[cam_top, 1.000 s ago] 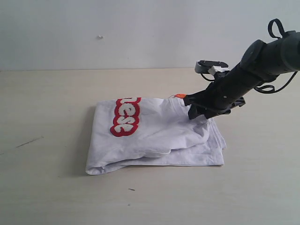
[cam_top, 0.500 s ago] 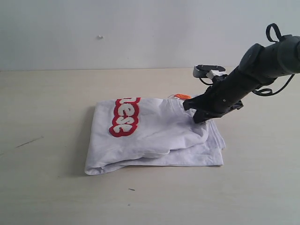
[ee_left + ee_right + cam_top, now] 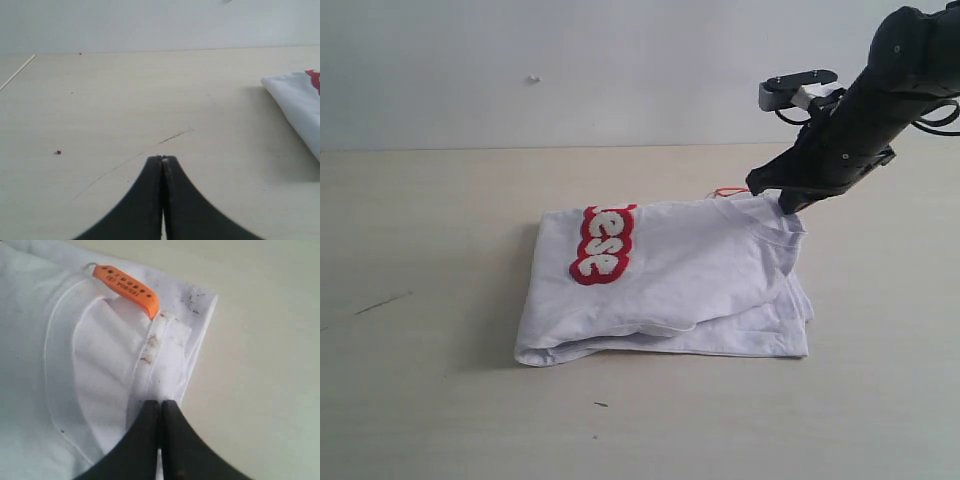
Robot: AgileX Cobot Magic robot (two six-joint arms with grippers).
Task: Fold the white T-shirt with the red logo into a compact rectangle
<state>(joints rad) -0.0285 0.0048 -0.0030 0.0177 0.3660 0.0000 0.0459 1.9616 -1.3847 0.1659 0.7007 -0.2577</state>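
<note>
While R fingers (image 3: 145, 440) pinch its neck edge, white T-shirt (image 3: 700, 270) lies folded w/ red logo (image 3: 603, 244) up; L fingers (image 3: 145, 200) clenched.

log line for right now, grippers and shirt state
left gripper: shut, empty, over table | right gripper: shut on white T-shirt by collar | fold: partial, red logo showing

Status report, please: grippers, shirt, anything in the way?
Right gripper shut on T-shirt collar edge, raised. Left gripper shut, empty, over table. T-shirt partly folded, logo up. Nothing blocking.
</note>
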